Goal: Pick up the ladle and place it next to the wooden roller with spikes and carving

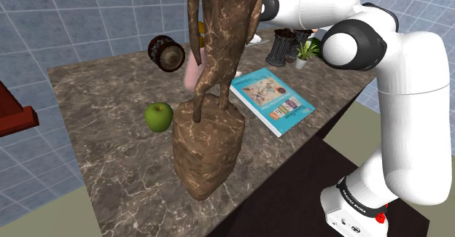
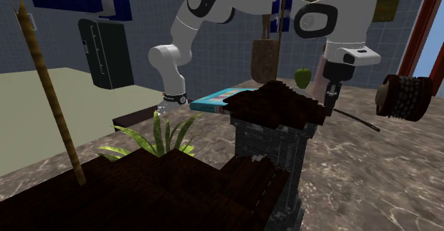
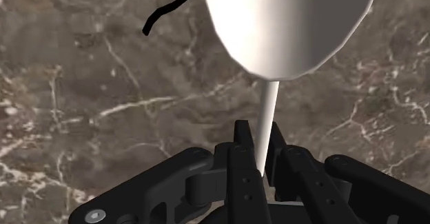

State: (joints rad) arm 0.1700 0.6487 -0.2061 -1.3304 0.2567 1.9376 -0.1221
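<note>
Shoulder view: the ladle [image 1: 192,74] peeks out pale behind a tall brown statue [image 1: 211,148], just right of the spiked roller [image 1: 166,53] near the table's [image 1: 95,170] far edge, so room is tight. Second exterior view: the gripper [image 2: 331,98] hangs left of the roller. Wrist view: the fingers [image 3: 241,160] clamp the ladle's thin handle below its bowl. It is likely light, stiff and smooth, and apt to swivel.

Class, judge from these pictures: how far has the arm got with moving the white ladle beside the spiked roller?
Done: the black gripper is shut on the thin handle of the white ladle. In hand: holding it over the brown marble table. Left: laying it beside the dark spiked cylindrical roller and letting go.
</note>
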